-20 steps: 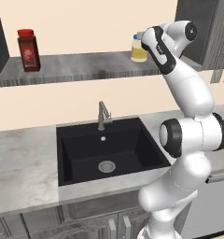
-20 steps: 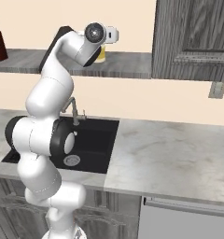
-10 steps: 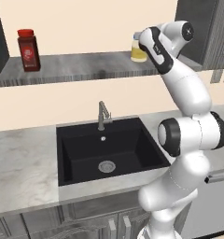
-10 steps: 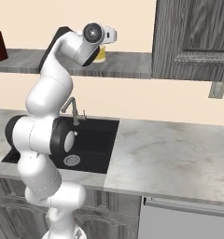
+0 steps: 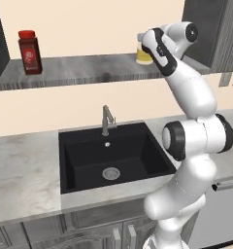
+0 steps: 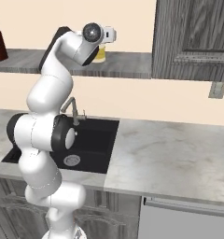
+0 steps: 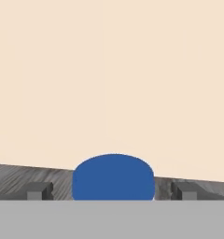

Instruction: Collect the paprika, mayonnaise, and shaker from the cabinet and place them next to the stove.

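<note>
Pale yellow glass with a blue lid, the rounded mayonnaise jar (image 5: pixel 143 54) stands on the grey streaked shelf board (image 5: pixel 79 70) of the doorless dark grey cabinet, toward the shelf's right end, and I have the gripper (image 7: pixel 112 191) brought up to it with the jaws spread wide, one dark fingertip (image 7: pixel 39 191) on each side of the blue lid (image 7: pixel 113 177) in the hand view and clear shelf showing between each tip and the lid. Nothing is held yet. The slim red paprika bottle (image 5: pixel 29 52) with its red screw cap waits at the shelf's far left end, well apart from the jar; I cannot make out the small black shaker. Below lie the black sink basin (image 5: pixel 111 157) and the marbled grey worktop (image 6: pixel 170 158). As I judge it, the step in hand is the grasp on the mayonnaise, the first of the three pickups. To do it well I would keep the lid centred between the tips, push the hand further in so the pads meet the jar's widest part, not just the lid, and only then close. A rounded jar may slip or tip backward if caught off-centre, so I would lift straight off the shelf before swinging away from the wall.
</note>
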### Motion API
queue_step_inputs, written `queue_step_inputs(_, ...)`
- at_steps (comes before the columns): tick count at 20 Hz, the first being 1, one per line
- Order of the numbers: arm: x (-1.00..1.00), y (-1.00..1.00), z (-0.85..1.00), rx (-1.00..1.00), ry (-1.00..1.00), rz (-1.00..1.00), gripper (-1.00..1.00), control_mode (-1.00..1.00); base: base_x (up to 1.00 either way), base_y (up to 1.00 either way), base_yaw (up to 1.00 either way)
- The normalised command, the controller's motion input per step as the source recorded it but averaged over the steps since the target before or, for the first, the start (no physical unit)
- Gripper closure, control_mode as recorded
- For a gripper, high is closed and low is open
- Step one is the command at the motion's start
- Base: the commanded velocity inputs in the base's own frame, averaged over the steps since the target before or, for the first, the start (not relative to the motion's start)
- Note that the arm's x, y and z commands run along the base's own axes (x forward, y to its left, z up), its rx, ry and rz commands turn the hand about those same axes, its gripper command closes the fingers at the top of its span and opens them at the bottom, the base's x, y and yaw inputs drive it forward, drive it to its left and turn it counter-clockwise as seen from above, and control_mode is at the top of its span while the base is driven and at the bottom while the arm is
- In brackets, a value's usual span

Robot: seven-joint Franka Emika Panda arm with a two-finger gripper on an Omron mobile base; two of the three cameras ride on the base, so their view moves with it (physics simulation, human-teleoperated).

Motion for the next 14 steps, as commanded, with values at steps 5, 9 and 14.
queue_step_inputs(5, 0.14, 0.06, -0.05, 0.0, 0.0, 0.0, -1.0, -1.0, 0.0, 0.0, 0.0)
queue_step_inputs(9, 0.08, 0.0, -0.08, 0.0, 0.01, 0.0, -1.0, -1.0, 0.0, 0.0, 0.0)
queue_step_inputs(14, 0.05, 0.0, -0.07, 0.0, 0.01, 0.0, -1.0, -1.0, 0.0, 0.0, 0.0)
